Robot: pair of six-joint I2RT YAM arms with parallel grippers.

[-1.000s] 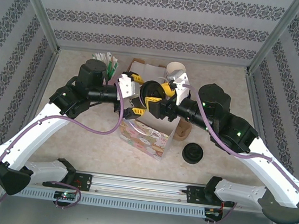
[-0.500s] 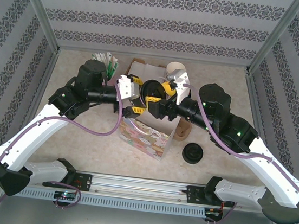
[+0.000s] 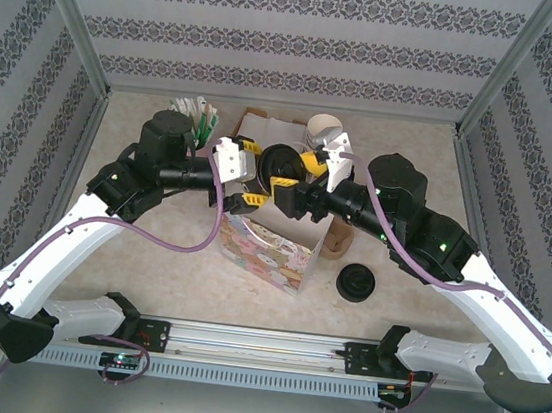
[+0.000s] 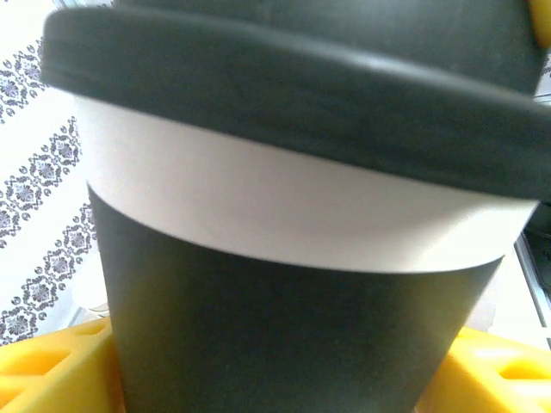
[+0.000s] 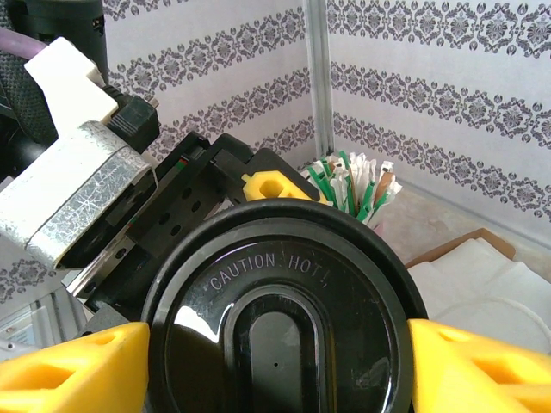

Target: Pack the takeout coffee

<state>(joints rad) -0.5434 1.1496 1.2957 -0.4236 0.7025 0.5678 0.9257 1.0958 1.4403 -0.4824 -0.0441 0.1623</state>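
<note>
The small black paper cup with a white band and a round black plastic lid (image 3: 281, 167) hangs at the centre of the overhead frame, just above the flower-printed paper bag (image 3: 268, 254) in the picture. The left claw (image 4: 275, 370) is partly open, its yellow fingers (image 4: 52, 366) against the cup's sides; the right claw (image 5: 280, 370) likewise pinches the lid's rim

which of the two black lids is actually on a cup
The raised one over the patterned bag, capping the takeout coffee. The other lid lies loose on the table, right of the bag.
</note>
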